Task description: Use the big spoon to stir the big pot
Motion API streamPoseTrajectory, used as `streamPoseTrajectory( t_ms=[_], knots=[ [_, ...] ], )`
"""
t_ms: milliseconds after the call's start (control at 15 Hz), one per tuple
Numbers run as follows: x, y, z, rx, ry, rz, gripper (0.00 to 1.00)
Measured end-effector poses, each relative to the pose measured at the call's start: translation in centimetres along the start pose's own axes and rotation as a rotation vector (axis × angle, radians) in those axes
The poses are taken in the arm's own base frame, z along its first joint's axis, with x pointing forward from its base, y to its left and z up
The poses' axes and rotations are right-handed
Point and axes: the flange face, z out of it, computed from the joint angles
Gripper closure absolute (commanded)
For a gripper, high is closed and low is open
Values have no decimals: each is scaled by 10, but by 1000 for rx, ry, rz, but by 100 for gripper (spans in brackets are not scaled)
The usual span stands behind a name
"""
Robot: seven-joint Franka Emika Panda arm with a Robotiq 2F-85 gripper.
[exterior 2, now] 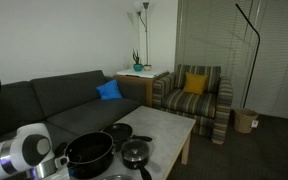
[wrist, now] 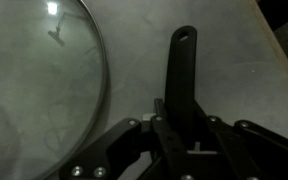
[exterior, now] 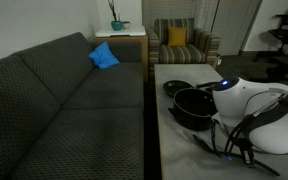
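You had the tool (wrist: pixel 181 122) shut tight on the big spoon (wrist: pixel 182 70), with its jaws pinching the thin black handle from both sides. In the wrist view the handle ran straight out from the tool over the pale tabletop (wrist: pixel 239 90) and ended in a rounded tip with a slot. The spoon's bowl was hidden from you, and you could not tell whether the spoon touched the tabletop. The round glass lid (wrist: pixel 39 90) lay beside the handle with its metal rim clear of it. In both exterior views the big pot (exterior: pixel 194 106) stood on the tabletop, with the white arm (exterior: pixel 240 98) close beside it. A smaller pan (exterior 2: pixel 120 131) sat just next to the pot.
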Motion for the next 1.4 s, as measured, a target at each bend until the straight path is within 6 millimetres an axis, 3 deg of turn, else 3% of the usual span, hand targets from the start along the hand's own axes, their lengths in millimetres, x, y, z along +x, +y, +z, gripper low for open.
streamPoseTrajectory(
  t_ms=[200,467,800,1133,1400],
  knots=[
    [-1,-14,-11,-13,-1,-4,93],
    [-3,-34,-41,-43,26,-31,93],
    [-13,-40,-82,-72,40,-35,93],
    [-32,-25,-116,-70,66,2,93],
    [-54,15,-139,-52,111,54,93]
  ],
)
